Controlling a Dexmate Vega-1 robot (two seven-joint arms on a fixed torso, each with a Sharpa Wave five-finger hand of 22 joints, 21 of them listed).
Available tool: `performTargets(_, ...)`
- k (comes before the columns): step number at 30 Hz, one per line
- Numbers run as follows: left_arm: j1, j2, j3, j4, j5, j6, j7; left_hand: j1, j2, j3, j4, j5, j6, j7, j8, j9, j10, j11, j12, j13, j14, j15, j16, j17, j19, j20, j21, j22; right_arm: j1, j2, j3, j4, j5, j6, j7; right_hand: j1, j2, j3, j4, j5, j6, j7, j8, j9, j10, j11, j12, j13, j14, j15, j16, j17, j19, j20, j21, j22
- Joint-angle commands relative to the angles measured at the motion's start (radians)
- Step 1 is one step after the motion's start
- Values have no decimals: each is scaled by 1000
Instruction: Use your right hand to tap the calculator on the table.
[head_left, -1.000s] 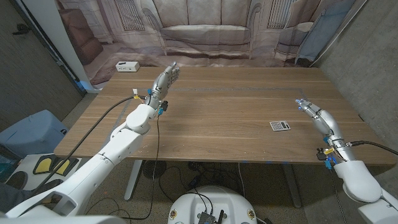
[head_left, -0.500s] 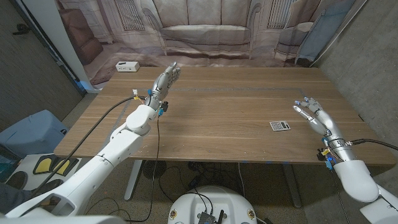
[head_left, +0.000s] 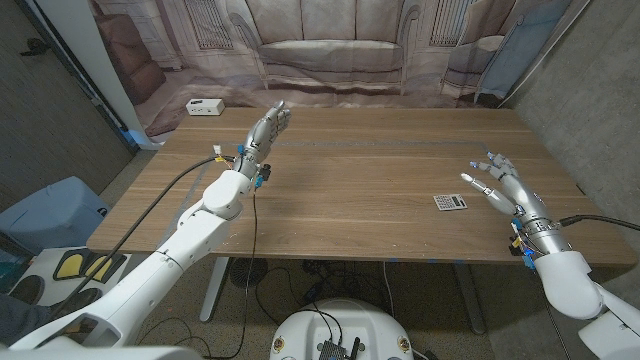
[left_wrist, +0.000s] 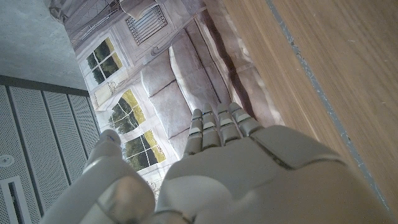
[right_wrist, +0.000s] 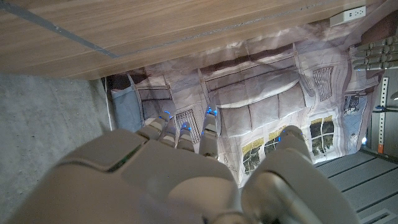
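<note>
A small grey calculator (head_left: 450, 202) lies face up on the wooden table (head_left: 360, 170), toward its front right. My right hand (head_left: 503, 184) hovers just right of it with fingers spread and nothing in them, apart from the calculator. The same right hand (right_wrist: 186, 168) shows from behind in the right wrist view, fingers pointing at the backdrop. My left hand (head_left: 266, 126) is raised over the table's far left part, fingers straight and together, holding nothing; the left wrist view shows the left hand (left_wrist: 230, 168) from behind.
A white power strip (head_left: 204, 106) lies at the table's far left corner, also seen as a white power strip (right_wrist: 348, 15) in the right wrist view. A printed sofa backdrop (head_left: 330, 45) hangs behind the table. A blue bin (head_left: 45, 215) stands left of the table.
My right hand has turned and moved left toward the calculator, its fingers spreading apart. The left arm has stayed still.
</note>
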Motion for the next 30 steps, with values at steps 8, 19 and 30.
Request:
performTargets(8, -9, -14, 9, 18, -6, -5, -8, 11, 0, 1, -5, -3, 16, 3, -1, 3, 6, -2, 2, 5, 11, 1, -6, 6, 6, 1, -2, 4, -5, -86, -27, -60, -140, -158, 23, -7, 13, 0, 0, 4, -32, -20, -6, 6, -38, -1, -2, 2, -85, 6, 8, 2, -42, 6, 7, 2)
performTargets(19, -2, -15, 7, 5, 8, -3, 11, 11, 1, 0, -5, -3, 18, 5, -3, 3, 6, 0, -1, 6, 11, 2, -7, 6, 5, 2, -3, 4, -5, -142, -34, -84, -156, -214, 86, -7, 20, 2, 1, 2, -41, -21, -4, 6, -68, 2, -4, 2, -109, 10, 8, 2, -75, 8, 5, 2)
performTargets(30, 20, -1, -2, -20, 8, 5, 21, 11, 2, -1, -5, -4, 19, 5, -5, 3, 9, 2, -2, 6, 11, 4, -8, 6, 5, 2, -3, 4, 6, -190, -52, -110, -154, -284, 160, -18, 34, 1, 7, -3, -45, -17, 1, 7, -125, -13, -4, 2, -155, 13, 8, 4, -134, 27, 5, 4)
